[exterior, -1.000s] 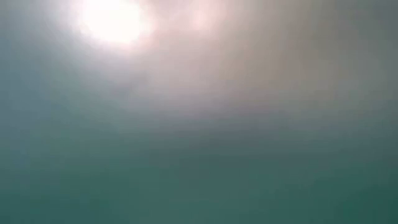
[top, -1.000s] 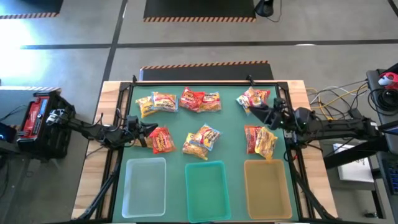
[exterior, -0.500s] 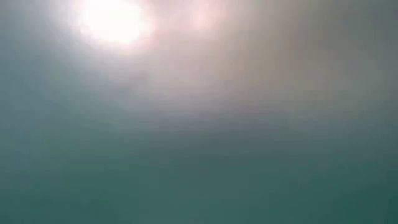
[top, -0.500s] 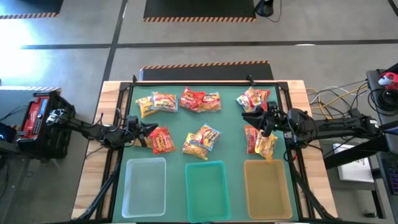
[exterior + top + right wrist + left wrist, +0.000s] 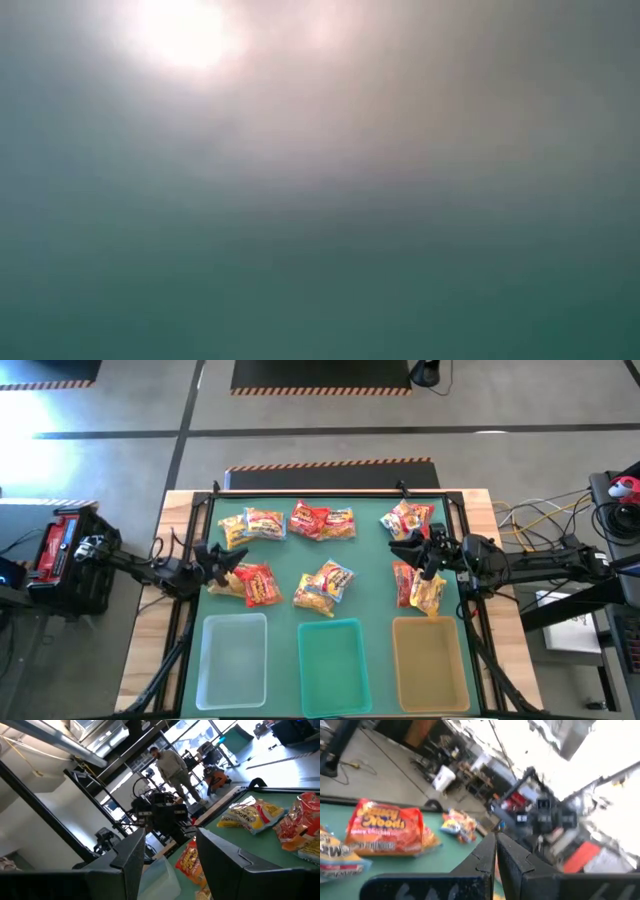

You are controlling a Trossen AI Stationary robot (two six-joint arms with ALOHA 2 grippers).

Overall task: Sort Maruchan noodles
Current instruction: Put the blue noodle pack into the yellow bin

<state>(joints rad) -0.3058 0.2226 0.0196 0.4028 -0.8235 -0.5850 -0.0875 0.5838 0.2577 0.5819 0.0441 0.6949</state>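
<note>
Hovering over the green tabletop (image 5: 370, 595), the right hand (image 5: 418, 552) has its fingers parted and empty, between the far-right ramen packets (image 5: 408, 519) and the red-and-yellow pair (image 5: 418, 585) that lies just beyond the amber tray (image 5: 430, 660). To do this pick well, I judge it should centre one packet of that pair between the fingers, come straight down and pinch the crinkly wrapper, not both packets, then lower it into the amber tray. Left of that tray, past the teal tray (image 5: 330, 660) and clear tray (image 5: 234, 658), the left hand (image 5: 222, 560) is pinched shut on nothing beside a red packet (image 5: 259, 584).
</note>
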